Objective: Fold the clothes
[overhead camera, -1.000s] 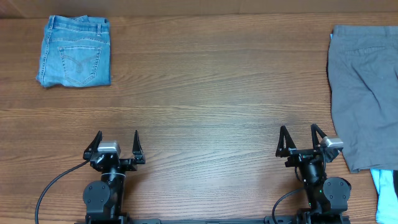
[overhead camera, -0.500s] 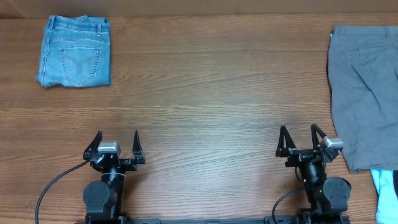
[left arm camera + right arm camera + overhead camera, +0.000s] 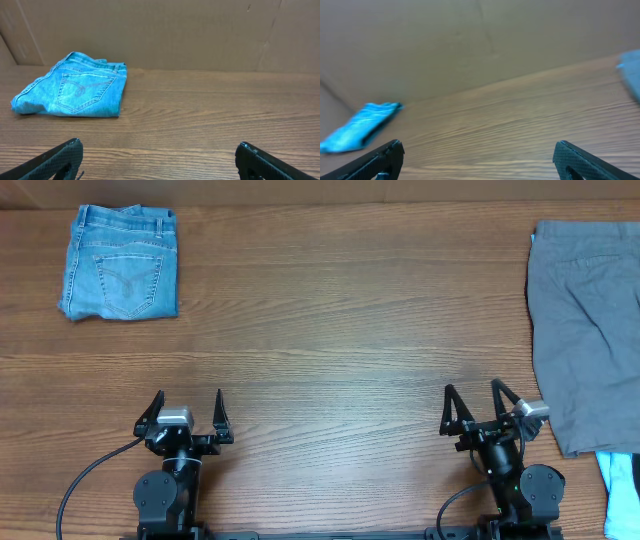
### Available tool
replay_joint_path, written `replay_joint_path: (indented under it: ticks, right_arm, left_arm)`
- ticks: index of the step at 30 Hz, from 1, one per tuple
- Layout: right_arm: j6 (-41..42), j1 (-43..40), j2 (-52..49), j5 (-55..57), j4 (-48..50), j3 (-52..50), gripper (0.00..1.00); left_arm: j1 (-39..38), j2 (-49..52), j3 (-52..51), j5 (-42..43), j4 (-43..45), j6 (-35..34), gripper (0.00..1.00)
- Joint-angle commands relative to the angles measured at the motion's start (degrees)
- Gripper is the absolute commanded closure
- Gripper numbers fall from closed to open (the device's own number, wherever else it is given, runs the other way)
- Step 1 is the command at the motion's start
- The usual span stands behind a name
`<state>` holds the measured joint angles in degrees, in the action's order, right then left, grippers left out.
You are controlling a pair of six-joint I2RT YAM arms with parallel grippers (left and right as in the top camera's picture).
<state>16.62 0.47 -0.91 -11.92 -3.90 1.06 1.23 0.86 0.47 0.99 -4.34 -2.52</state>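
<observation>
Now the black right gripper (image 3: 469, 394), jaws spread, has been swung slightly away from the flat grey cotton shorts (image 3: 585, 330) just beside it. The left gripper (image 3: 189, 398), likewise spread, is left unmoved, well apart from them.

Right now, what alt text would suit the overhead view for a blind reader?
Folded light-blue denim shorts lie far left and spread-out grey cotton shorts far right on a brown wooden table. Near the front, the left gripper and right gripper sit open, empty.
</observation>
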Motion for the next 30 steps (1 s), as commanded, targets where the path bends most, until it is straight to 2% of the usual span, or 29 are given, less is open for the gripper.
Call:
replay_joint_path:
  ticks: [1,9,13,19,24,27,30]
  right_arm:
    - [6.2,0.3,0.4,-4.6,0.6,-0.6,0.0]
    - [25.7,0.3,0.4,-4.9,0.6,-0.6,0.0]
    - [29.8,0.3,0.4,-6.2,1.6,-0.6,0.0]
    - [21.0,0.3,0.4,-10.0,6.2,0.8,0.0]
    - [13.7,0.2,-1.6,-3.7,2.7,10.0,0.0]
    - [8.2,0.2,-6.7,1.6,-2.1,17.0,0.0]
    - [3.7,0.2,-16.2,8.0,-5.9,24.9,0.0]
  left_arm:
    - [0.3,-0.6,-0.2,-0.5,-0.1,1.3,0.0]
    - [0.3,-0.6,-0.2,-0.5,-0.1,1.3,0.0]
    - [0.3,-0.6,-0.2,-0.5,-0.1,1.3,0.0]
    - [0.3,-0.6,-0.2,-0.5,-0.1,1.3,0.0]
    - [0.3,-0.6,-0.2,-0.5,-0.1,1.3,0.0]
    - [0.3,-0.6,-0.2,-0.5,-0.1,1.3,0.0]
    - [0.3,-0.6,-0.2,-0.5,-0.1,1.3,0.0]
